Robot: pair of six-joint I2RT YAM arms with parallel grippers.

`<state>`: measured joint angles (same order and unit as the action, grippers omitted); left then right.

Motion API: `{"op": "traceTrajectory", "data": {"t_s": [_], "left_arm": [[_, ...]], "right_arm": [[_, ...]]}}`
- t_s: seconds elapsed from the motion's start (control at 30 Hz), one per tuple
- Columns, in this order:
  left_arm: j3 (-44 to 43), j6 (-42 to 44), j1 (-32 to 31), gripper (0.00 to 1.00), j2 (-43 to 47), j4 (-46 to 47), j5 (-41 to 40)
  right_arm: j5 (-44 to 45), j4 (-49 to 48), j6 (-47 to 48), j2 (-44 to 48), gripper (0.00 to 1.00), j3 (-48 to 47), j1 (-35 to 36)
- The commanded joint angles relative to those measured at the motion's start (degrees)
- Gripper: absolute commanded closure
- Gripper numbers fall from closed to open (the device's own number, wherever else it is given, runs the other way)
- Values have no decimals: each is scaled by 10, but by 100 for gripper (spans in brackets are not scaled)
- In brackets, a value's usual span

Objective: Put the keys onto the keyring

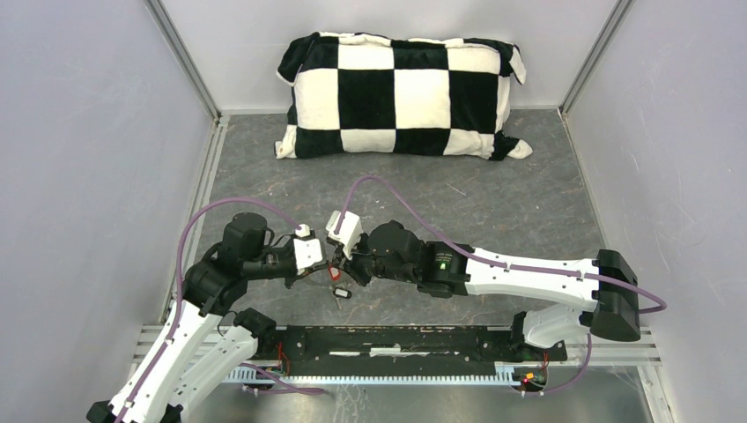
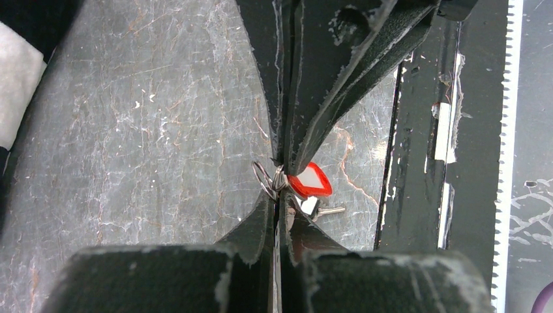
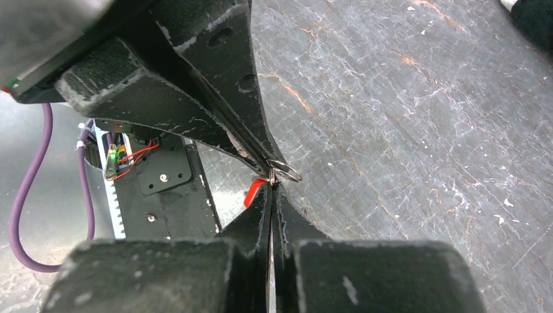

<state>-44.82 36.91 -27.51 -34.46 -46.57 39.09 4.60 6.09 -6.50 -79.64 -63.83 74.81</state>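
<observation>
Meeting tip to tip at the middle of the top view, the left hand (image 2: 277,201) and the right hand (image 3: 270,197) each have their fingers pressed together. Between them is a small knot of metal held clear of the table (image 1: 493,194). In the left wrist view the keyring (image 2: 263,178) shows as thin wire loops poking out to the left of the joined tips. The red key (image 2: 310,182) fans out to the right of them, its tag lying across the line of the fingers. We cannot tell which hand pinches the wire and which the key, nor whether the red key is already threaded. The black key (image 1: 342,293) lies flat on the table just below the meeting point in the top view, about equally near both hands and touched by neither. We judge the next move depends on one hand keeping the ring while the other drops to that key.
</observation>
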Motion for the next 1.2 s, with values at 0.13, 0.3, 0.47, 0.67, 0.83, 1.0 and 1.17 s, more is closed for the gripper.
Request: {"op": "traceTrajectory", "data": {"t_s": [0.13,0.3,0.47,0.67,0.83,1.0,1.17], "left_arm": [[-22,-10,-3,98,5,18,1],[-21,-9,-3,98,5,18,2],[-21,-7,-3,98,4,18,3],[-21,-3,-3,98,5,18,1],[-21,-3,-3,98,9,18,-2],[-20,-3,-3,98,10,18,-3],[-22,-4,-3,98,8,18,-2]], "right_arm": [[23,-39,8,3,100,-27,3],[6,-46,9,0,100,-29,3],[1,-50,8,-3,100,-34,3],[4,-44,10,-14,100,-45,3],[13,-34,12,-15,100,-46,2],[19,-34,9,-1,100,-28,3],[15,-34,7,5,100,-19,3]]}}
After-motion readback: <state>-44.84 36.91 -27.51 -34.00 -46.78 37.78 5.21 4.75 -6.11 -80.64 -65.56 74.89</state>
